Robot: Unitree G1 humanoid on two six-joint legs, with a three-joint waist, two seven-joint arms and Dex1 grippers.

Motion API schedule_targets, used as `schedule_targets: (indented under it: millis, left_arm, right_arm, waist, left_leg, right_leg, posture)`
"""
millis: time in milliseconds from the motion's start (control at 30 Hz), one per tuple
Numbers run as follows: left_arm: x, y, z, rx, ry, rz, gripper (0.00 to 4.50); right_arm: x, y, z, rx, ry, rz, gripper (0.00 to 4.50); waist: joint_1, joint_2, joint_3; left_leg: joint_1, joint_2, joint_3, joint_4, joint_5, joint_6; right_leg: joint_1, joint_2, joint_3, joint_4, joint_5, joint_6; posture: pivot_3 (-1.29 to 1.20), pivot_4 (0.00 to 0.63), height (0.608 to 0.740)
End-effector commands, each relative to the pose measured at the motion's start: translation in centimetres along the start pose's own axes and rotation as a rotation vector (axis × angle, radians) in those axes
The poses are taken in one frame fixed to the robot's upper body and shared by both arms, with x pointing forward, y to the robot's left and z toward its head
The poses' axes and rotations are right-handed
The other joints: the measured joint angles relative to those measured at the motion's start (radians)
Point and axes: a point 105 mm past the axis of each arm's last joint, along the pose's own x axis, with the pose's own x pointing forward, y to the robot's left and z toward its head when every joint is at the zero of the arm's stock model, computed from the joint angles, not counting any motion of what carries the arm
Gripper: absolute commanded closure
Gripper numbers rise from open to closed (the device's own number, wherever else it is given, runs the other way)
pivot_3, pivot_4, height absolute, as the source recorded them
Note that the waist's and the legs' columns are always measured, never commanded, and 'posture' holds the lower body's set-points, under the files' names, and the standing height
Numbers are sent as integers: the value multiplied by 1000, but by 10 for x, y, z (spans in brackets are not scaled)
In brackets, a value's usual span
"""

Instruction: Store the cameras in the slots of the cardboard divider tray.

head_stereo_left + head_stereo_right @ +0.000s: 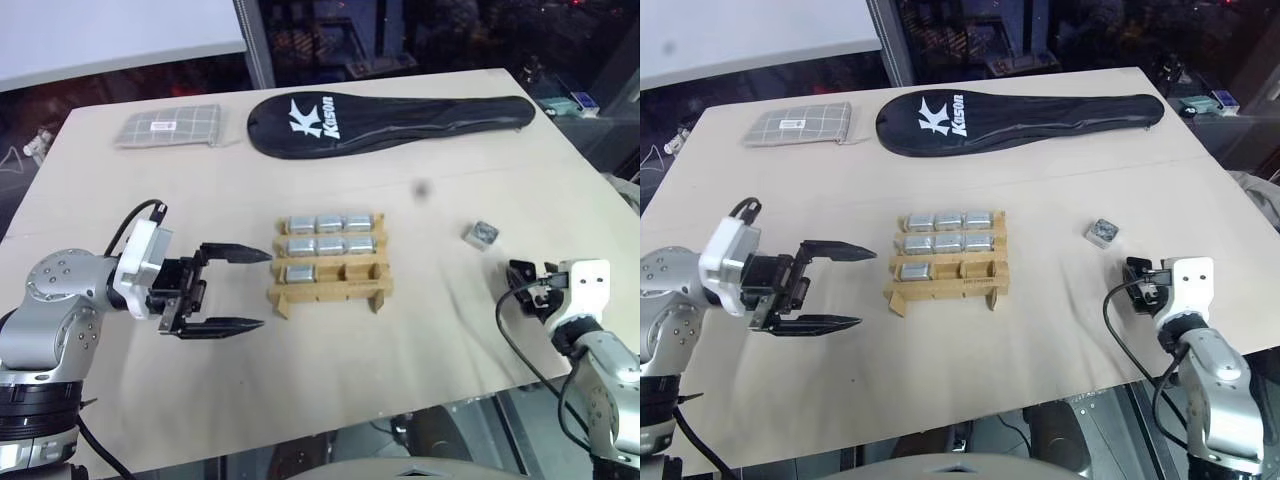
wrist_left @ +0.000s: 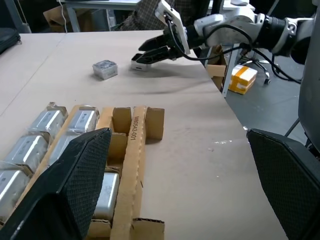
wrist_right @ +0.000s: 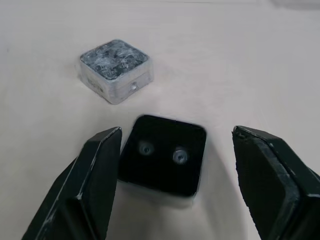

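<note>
The cardboard divider tray [image 1: 330, 293] lies mid-table. Several silver cameras [image 1: 329, 224] fill its far and middle rows, and one more sits in the left slot of the near row. Its other two near slots [image 2: 121, 120] are empty. My left gripper [image 1: 264, 289] hovers open just left of the tray, pointing at it. My right gripper [image 3: 176, 132] is open near the table's right edge, its fingers on either side of a camera [image 3: 162, 155] lying black face up, with a gap on one side. Another loose camera [image 1: 482, 234] lies just beyond it.
A long black racket cover [image 1: 390, 122] lies along the far edge, with a grey checked pouch [image 1: 168, 126] at the far left. The table's right edge [image 2: 220, 95] runs close to my right gripper. A yellow box [image 2: 240, 79] stands on the floor beyond it.
</note>
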Motion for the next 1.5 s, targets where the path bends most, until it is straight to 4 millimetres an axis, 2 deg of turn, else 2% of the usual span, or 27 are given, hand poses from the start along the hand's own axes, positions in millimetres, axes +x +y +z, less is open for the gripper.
schedule_targets:
  millis: [33,200,367,433,500,533,667,767,833,900,1000,1100,1167,1267,1367,1500]
  left_arm:
    - [-3,0,7,27,6,-3,0]
    - [-3,-1,7,24,7,0,0]
    - [-4,-2,7,21,8,7,0]
    - [-5,-2,7,20,9,10,0]
    - [-5,-1,7,21,5,17,0]
    - [-5,-1,7,20,1,22,0]
    - [-5,0,7,9,-13,36,0]
    - [-3,5,8,-16,-41,77,0]
    - [1,19,9,-54,-70,157,0]
    - [5,38,11,-63,-105,267,0]
    - [15,63,8,-98,-99,389,0]
    - [27,72,14,-117,-114,394,0]
    - [33,72,21,-125,-142,367,0]
    - [40,72,25,-139,-128,336,0]
    - [45,68,18,-149,-69,303,0]
    - [51,56,7,-241,16,203,0]
  right_arm:
    - [-5,3,3,10,-25,-50,1039]
    - [0,12,-1,52,-31,-56,1039]
    - [4,10,1,42,-41,-69,1039]
    - [5,10,2,40,-48,-69,1555]
    - [5,10,3,39,-50,-70,2417]
    - [5,10,4,32,-55,-71,2588]
    - [6,13,17,-56,-115,-21,2584]
    - [8,25,38,-192,-208,73,2584]
    - [9,47,58,-327,-320,216,2584]
    - [6,83,74,-479,-451,434,2584]
    - [1,129,80,-685,-615,684,2584]
    - [-5,164,76,-844,-755,892,2584]
    - [-6,180,74,-939,-836,979,2584]
    - [-1,192,74,-1012,-912,1037,2584]
    - [6,201,78,-1058,-961,1055,2584]
    - [9,224,94,-1065,-1071,1051,2584]
  waist:
    - [1,0,0]
    - [-1,0,0]
    - [0,0,0]
    - [0,0,0]
    - [0,0,0]
    - [0,0,0]
    - [0,0,0]
    - [0,0,0]
    - [0,0,0]
    - [0,0,0]
    - [-1,-1,0]
    - [-2,-1,0]
    - [-1,-1,0]
    - [1,-1,0]
    - [1,-2,0]
    - [-3,-2,0]
  left_leg:
    - [0,0,0,0,0,0]
    - [0,0,0,0,0,0]
    - [0,0,0,0,0,0]
    - [0,0,0,0,0,0]
    - [0,0,0,0,0,0]
    - [0,0,0,0,0,0]
    - [0,0,0,0,0,0]
    - [0,0,0,0,0,0]
    - [0,0,1,0,0,0]
    - [0,0,1,2,0,0]
    - [1,0,1,3,0,0]
    - [1,-1,0,4,0,0]
    - [0,-1,0,4,0,0]
    - [-2,-1,-2,4,0,0]
    - [-2,-2,-3,4,0,0]
    - [-2,-3,-2,5,0,0]
  right_leg:
    - [0,0,0,0,0,0]
    - [0,0,0,0,0,0]
    - [0,0,0,0,0,0]
    - [0,1,-1,0,0,0]
    - [0,1,-1,0,0,0]
    - [0,1,0,0,0,0]
    - [0,1,0,0,0,0]
    - [0,0,0,0,0,0]
    - [0,0,0,0,0,1]
    - [1,1,-1,0,2,3]
    - [3,3,-2,1,2,3]
    - [4,5,-2,1,3,3]
    - [3,5,-2,1,4,1]
    - [1,1,-2,1,5,-1]
    - [1,-2,-1,0,5,-1]
    - [0,-1,-1,0,5,-1]
  posture:
    - [0,150,740]
    - [0,150,740]
    - [0,150,740]
    - [0,150,740]
    - [0,150,740]
    - [0,150,740]
    - [0,150,740]
    - [0,150,740]
    - [0,150,740]
    - [0,150,740]
    - [0,150,740]
    - [0,150,740]
    - [0,150,740]
    - [0,150,740]
    - [0,150,740]
    - [0,150,740]
